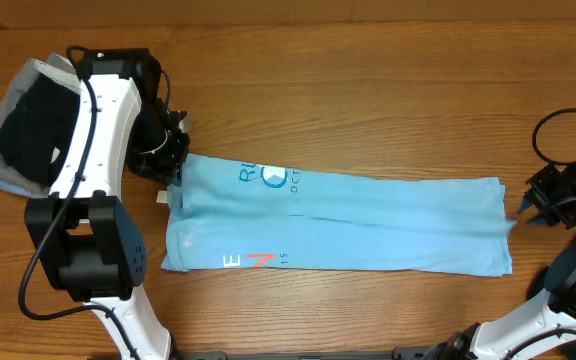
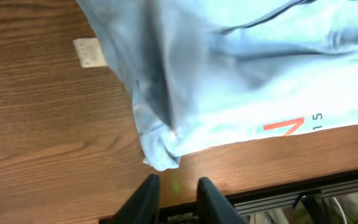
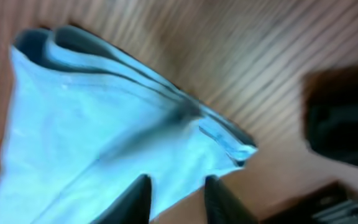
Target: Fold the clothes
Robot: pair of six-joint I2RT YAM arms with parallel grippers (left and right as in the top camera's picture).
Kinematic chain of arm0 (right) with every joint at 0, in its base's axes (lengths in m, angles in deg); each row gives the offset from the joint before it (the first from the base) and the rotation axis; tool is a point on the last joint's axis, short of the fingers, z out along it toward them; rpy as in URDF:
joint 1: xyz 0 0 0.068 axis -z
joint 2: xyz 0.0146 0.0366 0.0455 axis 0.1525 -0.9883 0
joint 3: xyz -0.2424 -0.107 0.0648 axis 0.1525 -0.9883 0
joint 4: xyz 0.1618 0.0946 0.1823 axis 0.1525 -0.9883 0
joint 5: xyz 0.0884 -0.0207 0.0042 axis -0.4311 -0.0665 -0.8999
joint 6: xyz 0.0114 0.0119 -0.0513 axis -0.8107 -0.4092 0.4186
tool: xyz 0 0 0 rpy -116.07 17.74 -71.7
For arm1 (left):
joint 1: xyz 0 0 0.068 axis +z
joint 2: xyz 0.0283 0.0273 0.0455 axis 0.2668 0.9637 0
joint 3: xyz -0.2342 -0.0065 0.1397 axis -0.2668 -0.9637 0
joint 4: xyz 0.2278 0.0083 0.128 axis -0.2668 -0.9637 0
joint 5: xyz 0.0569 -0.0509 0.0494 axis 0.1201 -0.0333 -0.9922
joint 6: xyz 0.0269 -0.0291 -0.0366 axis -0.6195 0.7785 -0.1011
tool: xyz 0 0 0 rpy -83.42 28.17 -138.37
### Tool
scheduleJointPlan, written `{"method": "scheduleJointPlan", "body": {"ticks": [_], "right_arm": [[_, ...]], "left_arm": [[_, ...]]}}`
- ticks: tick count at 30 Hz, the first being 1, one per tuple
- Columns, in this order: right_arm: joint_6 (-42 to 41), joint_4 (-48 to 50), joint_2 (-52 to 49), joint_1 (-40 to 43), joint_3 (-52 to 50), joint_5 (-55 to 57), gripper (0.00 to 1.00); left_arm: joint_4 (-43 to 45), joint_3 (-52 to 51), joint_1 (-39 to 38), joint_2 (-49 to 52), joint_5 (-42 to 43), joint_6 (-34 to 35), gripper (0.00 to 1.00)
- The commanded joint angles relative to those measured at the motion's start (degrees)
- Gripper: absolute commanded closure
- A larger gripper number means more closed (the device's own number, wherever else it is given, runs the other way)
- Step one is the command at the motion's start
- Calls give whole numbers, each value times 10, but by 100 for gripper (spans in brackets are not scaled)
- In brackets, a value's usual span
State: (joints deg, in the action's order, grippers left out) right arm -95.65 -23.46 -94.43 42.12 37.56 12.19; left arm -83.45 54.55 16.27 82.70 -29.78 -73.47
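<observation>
Wood-grain table all round, nothing fancy. Closest in, two arms, left arm and right arm, coming up from the near edge, both cropped at the bottom of the overhead view.

Then one light-blue T-shirt, folded into a long strip and lying flat across the middle of the table, left to right. Some lettering toward its far-left part, cut off by the fold, plus one red mark by the near-left corner.

At the shirt's left end, left gripper just beside the cloth over bare wood, fingers parted, gripping nothing. At the other end, right gripper with fingers apart too and blue cloth showing in the gap, nothing pinched as far as can be told. Really blurry wrist view there though.

One small white tag on the wood right beside the shirt's left edge; attached or loose, can't tell.

Further back on the left, one pile of grey and black garments, partly covered by the left arm, so no proper count of pieces. Far right, one black cable looping up.
</observation>
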Motion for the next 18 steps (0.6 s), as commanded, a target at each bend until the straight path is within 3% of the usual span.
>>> {"method": "scheduleJointPlan", "body": {"ticks": [1, 7, 9, 13, 18], "right_arm": [[-1, -8, 10, 1, 2, 41, 58], [0, -8, 10, 0, 2, 13, 49], [23, 6, 10, 0, 2, -42, 49], [117, 37, 17, 0, 2, -224, 53], [131, 47, 77, 2, 29, -288, 48]], "left_arm": [[-13, 0, 4, -9, -8, -11, 65], [-14, 0, 6, -9, -19, -10, 60], [-8, 1, 6, -9, -12, -10, 59], [-13, 17, 6, -11, 0, -12, 68], [-38, 76, 9, -40, 47, -12, 66]]}}
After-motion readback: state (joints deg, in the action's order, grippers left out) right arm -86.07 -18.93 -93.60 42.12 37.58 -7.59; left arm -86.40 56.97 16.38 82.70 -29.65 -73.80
